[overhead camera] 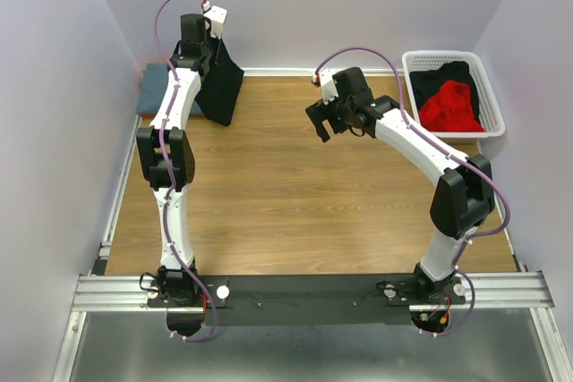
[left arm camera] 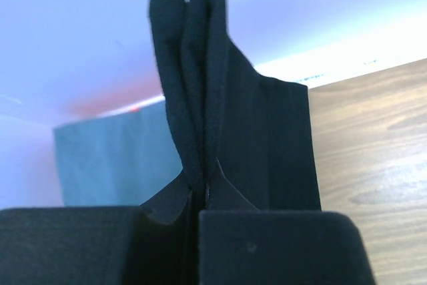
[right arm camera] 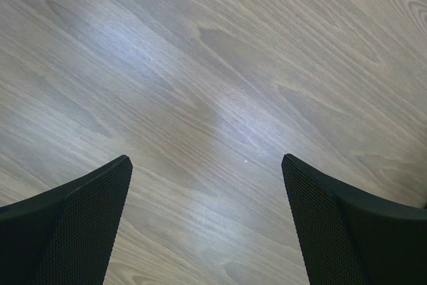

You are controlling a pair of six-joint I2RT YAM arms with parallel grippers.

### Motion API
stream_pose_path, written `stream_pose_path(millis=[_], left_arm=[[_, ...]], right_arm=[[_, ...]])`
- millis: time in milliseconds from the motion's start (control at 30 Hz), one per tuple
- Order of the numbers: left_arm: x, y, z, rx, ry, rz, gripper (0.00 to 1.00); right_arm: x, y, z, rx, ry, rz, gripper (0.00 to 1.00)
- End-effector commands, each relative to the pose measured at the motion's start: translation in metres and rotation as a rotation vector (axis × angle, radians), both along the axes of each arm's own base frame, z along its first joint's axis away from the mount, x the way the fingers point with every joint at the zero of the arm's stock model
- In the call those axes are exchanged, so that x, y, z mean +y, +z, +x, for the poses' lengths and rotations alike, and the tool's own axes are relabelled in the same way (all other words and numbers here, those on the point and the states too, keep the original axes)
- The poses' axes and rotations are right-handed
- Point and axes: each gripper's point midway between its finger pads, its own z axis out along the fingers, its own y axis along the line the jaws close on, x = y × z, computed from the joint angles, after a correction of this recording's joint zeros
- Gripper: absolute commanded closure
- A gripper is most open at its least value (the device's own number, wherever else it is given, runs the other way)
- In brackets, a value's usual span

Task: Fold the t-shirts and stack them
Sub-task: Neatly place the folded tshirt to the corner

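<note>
At the far-left corner of the wooden bench [overhead camera: 269, 185] we see a slate-blue cloth t-shirt [overhead camera: 157, 87]. Beside it the left hand [left arm camera: 197, 213], raised, pinches a large black cloth t-shirt [overhead camera: 222, 87] that hangs to the bench. The right hand [right arm camera: 205, 165] hovers spread wide, holding nothing. Rightmost, a white plastic mesh basket [overhead camera: 491, 87] holds a bright red t-shirt [overhead camera: 450, 106] and another black t-shirt [overhead camera: 439, 76].

Wood-grain tabletop [overhead camera: 269, 212], plain pale lilac walls [overhead camera: 313, 6] on three sides, aluminium rail [overhead camera: 112, 292] along near edge
</note>
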Motion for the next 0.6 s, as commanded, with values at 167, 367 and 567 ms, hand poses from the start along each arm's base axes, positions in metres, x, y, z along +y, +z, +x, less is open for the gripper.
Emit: stream_pose_path(millis=[167, 367, 567], left_arm=[[0.007, 0.073, 0.005, -0.159, -0.008, 0.057, 1.00], [0.006, 0.093, -0.001, -0.190, -0.019, 0.054, 1.00], [0.005, 0.112, -0.006, -0.219, -0.029, 0.058, 1.00]], right_arm=[[-0.006, 0.006, -0.004, -0.025, -0.007, -0.029, 0.00], [-0.005, 0.005, -0.002, -0.020, -0.010, -0.023, 0.00], [-0.004, 0.004, -0.002, -0.015, -0.010, -0.024, 0.00]])
